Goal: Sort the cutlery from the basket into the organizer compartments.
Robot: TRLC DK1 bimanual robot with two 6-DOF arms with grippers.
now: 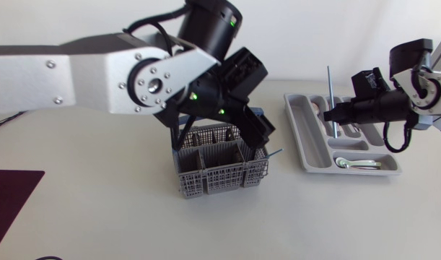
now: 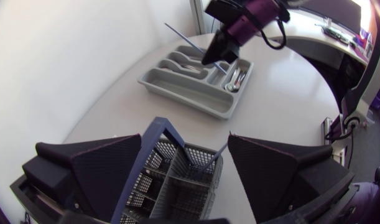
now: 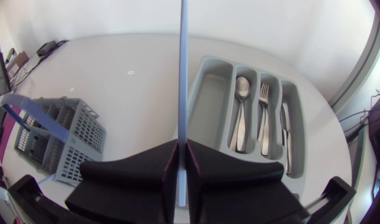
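Clamping a thin stick (image 3: 183, 74), right gripper (image 3: 182, 152) hangs over organizer (image 3: 208, 106); left gripper (image 2: 185, 138) gapes above basket (image 2: 171, 183)

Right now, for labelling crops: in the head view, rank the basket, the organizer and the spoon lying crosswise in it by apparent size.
1. Organizer and basket: they look about alike, so I won't rank them.
2. Spoon: clearly the smallest.

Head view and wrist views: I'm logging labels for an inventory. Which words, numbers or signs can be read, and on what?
None: no readable text shows on the basket, the organizer, or the blue utensil in the jaws of the right gripper.
A tiny mark on the table is too small to read.
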